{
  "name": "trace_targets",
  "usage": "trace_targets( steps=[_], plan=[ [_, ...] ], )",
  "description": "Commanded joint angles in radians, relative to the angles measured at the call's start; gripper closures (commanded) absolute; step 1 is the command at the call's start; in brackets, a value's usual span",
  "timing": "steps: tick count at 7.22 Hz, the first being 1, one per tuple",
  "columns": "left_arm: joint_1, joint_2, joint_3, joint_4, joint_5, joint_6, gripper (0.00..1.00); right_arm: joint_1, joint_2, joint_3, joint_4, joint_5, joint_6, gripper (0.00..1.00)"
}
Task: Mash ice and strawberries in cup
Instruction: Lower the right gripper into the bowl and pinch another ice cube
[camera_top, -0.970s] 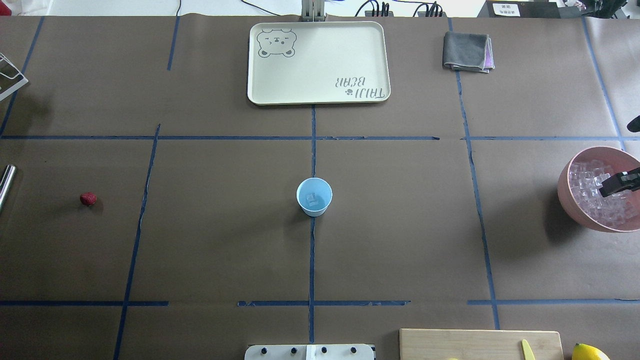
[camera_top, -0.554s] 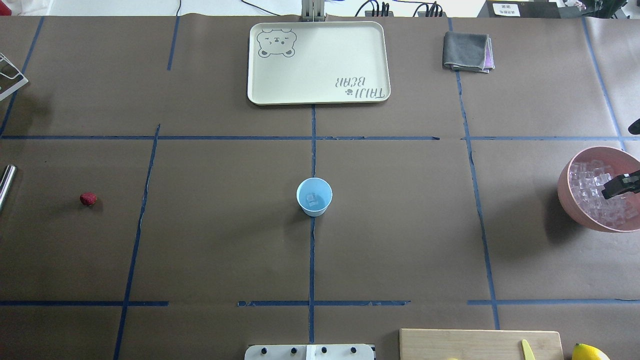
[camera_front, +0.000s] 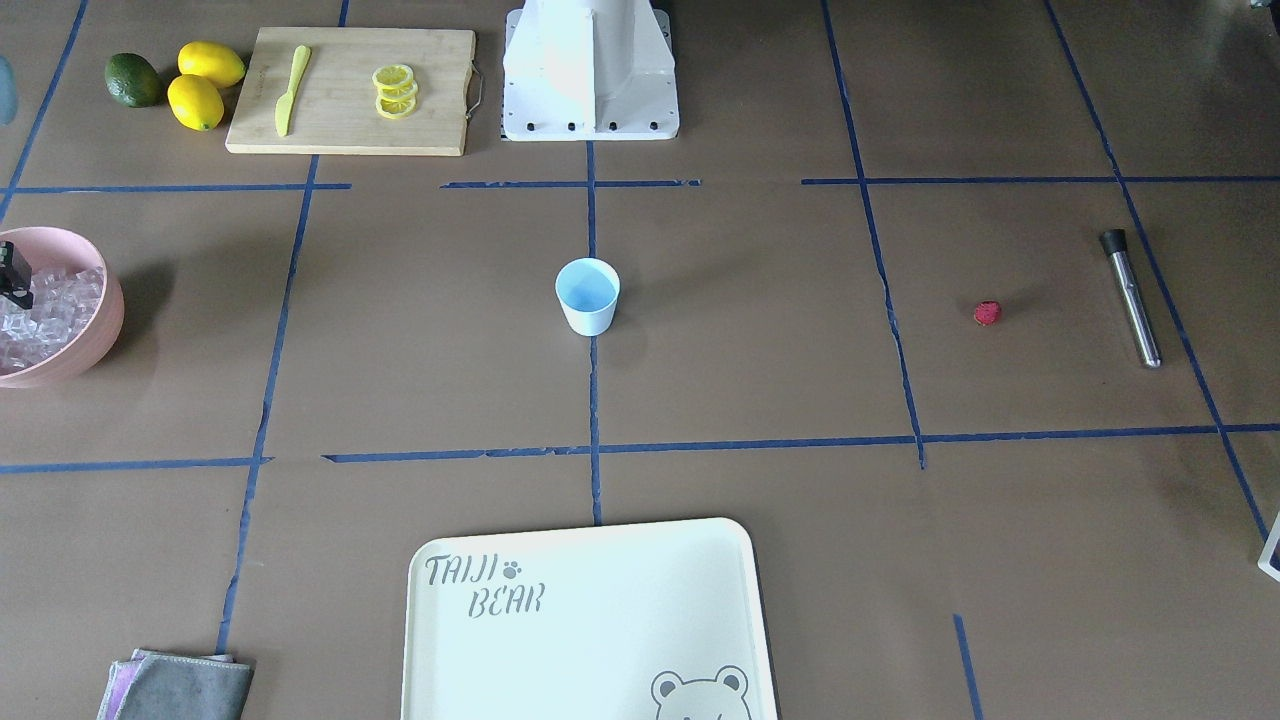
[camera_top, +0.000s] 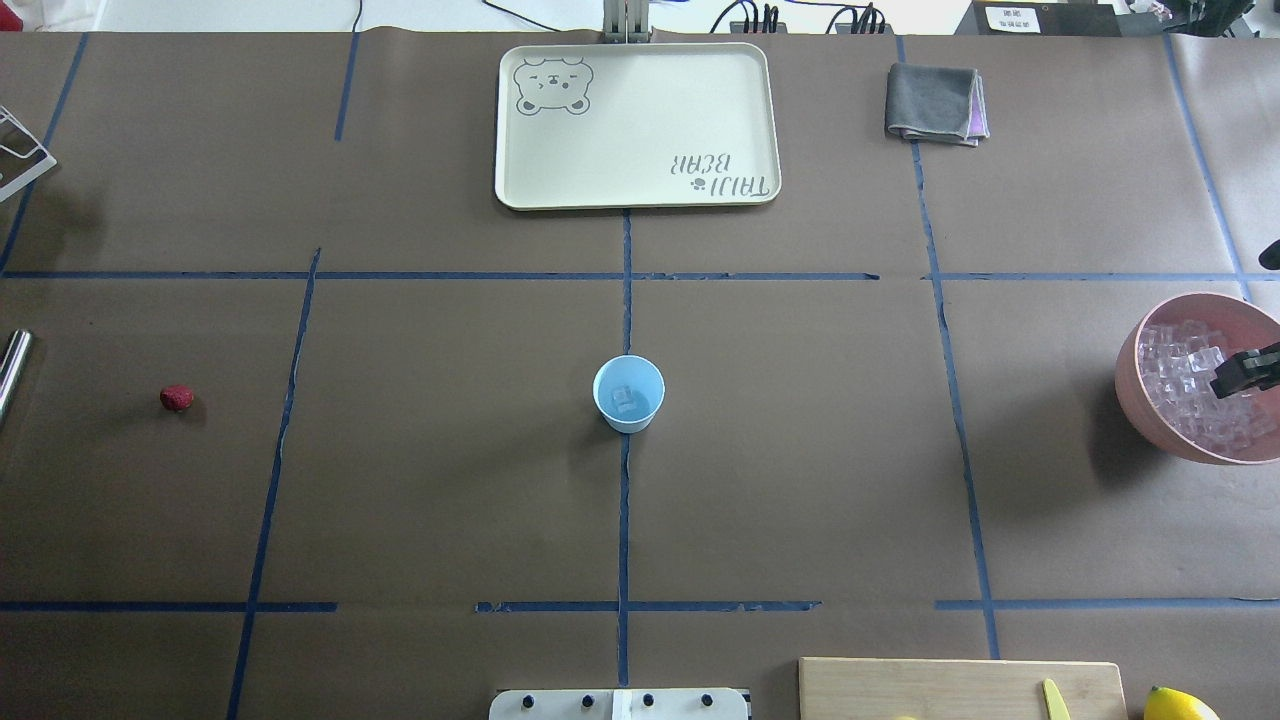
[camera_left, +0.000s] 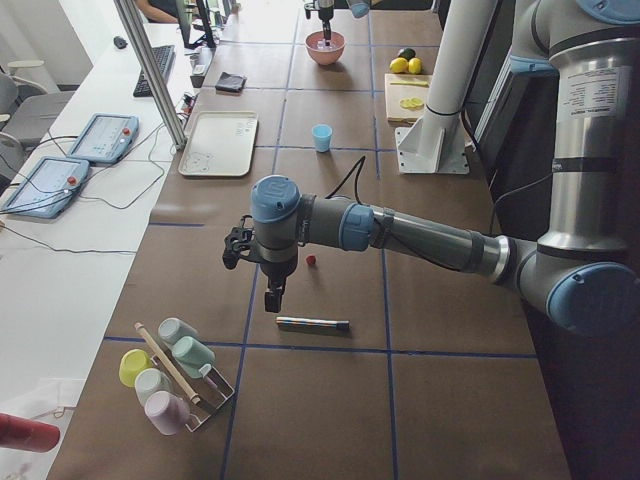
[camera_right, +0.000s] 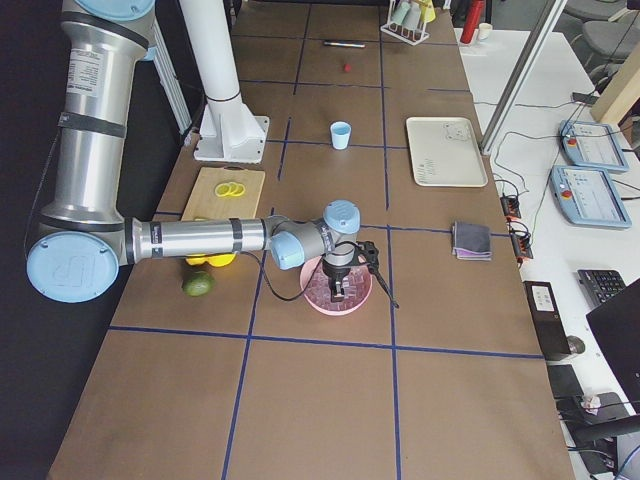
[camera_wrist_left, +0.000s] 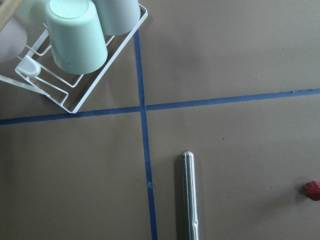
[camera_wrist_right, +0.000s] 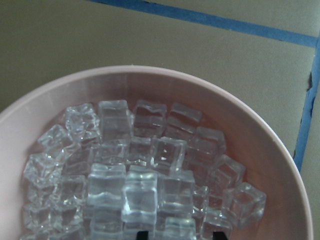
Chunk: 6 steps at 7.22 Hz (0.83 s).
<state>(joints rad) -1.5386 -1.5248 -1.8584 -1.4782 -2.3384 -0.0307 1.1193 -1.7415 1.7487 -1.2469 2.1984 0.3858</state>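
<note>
**A:** Where is the right gripper (camera_wrist_right: 179, 235)?

**B:** Down over the pink bowl (camera_wrist_right: 270, 150). Its two dark fingertips are spread apart with nothing pinched, right at the top of the heap of ice (camera_wrist_right: 140, 180).

**A:** And the left gripper (camera_left: 272, 296)?

**B:** Only the side view catches it, pointing down above the table (camera_left: 330, 400). I cannot tell whether it is parted or closed. A metal rod (camera_wrist_left: 189, 200) lies below it, and the strawberry (camera_top: 176, 398) is near by.

**A:** The cup (camera_top: 628, 393)?

**B:** It stands upright at the table's middle, right on the centre tape line (camera_top: 624, 520) and well apart from both bowl and berry. One clear cube sits inside it.

**A:** What is the surface like?

**B:** Brown paper (camera_top: 420, 480) covers all of it, marked into rectangles by blue tape. On the side far from the robot there is a cream tray (camera_top: 640, 120) printed with a bear, and a folded grey cloth (camera_top: 935, 102). Beside the robot's white base (camera_front: 590, 80), a wooden board (camera_front: 340, 125) carries lemon slices (camera_front: 394, 90) and a yellow knife (camera_front: 290, 88). Two lemons (camera_front: 195, 102) and a dark green fruit (camera_front: 133, 80) lie just past the board. At the left end, a white wire rack (camera_wrist_left: 107, 75) holds pastel cups (camera_wrist_left: 76, 35).

**A:** And the room?

**B:** A white bench (camera_left: 70, 270) runs along the operators' side. It holds handheld control tablets (camera_right: 590, 140) and a keyboard (camera_left: 160, 68).
</note>
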Motion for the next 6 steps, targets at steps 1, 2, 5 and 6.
trace_targets(
  steps=[1,2,5,6],
  plan=[
    [0.0,0.0,-0.005,0.003,0.001,0.0,0.0,0.005,-0.003,0.008,0.0,0.001,-0.002,1.0],
    [0.0,0.0,-0.005,0.003,0.001,-0.002,0.0,0.013,-0.019,0.027,-0.002,0.001,-0.004,1.0],
    [0.002,0.0,-0.005,-0.001,-0.001,-0.003,0.0,0.057,-0.041,0.29,-0.273,0.0,-0.004,1.0],
    [0.009,0.0,-0.005,-0.007,-0.001,-0.003,0.0,0.06,0.046,0.317,-0.363,0.007,-0.002,1.0]
  ],
)
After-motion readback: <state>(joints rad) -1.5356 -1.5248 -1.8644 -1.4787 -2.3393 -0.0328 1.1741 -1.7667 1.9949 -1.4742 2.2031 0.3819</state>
